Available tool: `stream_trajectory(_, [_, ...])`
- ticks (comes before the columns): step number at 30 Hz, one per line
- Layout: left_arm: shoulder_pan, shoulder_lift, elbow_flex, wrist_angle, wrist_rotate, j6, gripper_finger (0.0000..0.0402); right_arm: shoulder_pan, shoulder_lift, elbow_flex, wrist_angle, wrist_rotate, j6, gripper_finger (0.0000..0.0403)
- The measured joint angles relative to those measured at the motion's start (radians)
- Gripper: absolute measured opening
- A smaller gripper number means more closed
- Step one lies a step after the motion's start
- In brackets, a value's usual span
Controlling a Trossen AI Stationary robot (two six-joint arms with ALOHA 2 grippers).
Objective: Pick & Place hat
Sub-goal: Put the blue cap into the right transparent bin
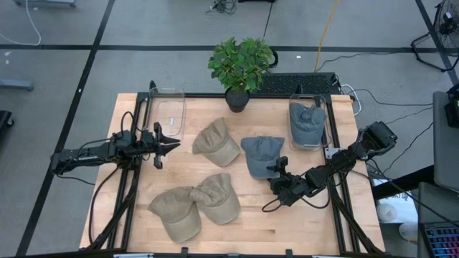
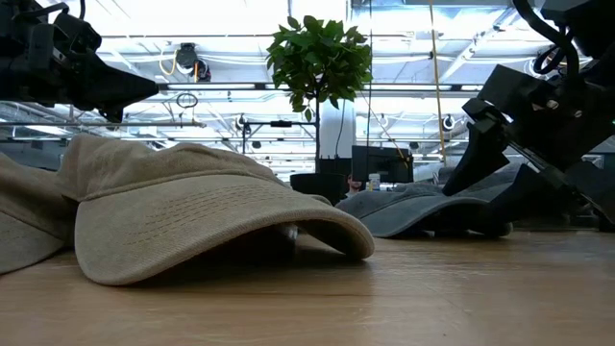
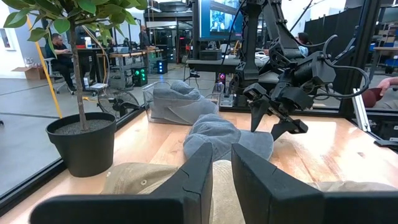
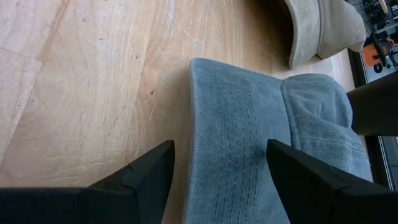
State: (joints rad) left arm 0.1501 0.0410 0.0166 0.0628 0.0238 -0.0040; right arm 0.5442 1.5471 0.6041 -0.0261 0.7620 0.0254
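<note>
We see the right claw (image 1: 275,172) spread wide over the blue hat's (image 1: 259,152) brim — the left claw (image 1: 171,142) waits, nearly pressed together.

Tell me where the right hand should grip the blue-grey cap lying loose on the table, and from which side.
Probably the brim. The blue-grey cap lies crown up, its flat brim pointing at the table's near edge, where the open right hand already sits. The right wrist view shows its fingers astride the stitched brim. Coming in low from that near side suits the thin flat edge; the soft, rounded crown offers less to pinch.
</note>
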Motion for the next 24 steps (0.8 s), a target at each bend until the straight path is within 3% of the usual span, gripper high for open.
stream_trajectory(15, [0.0,0.0,0.0,0.0,0.0,0.0,0.0067,0.0,0.0,0.0,0.0,0.001,-0.004,0.0241])
stream_trajectory(24, [0.0,0.0,0.0,0.0,0.0,0.0,0.0067,-0.001,-0.001,0.0,0.0,0.004,-0.011,0.0189])
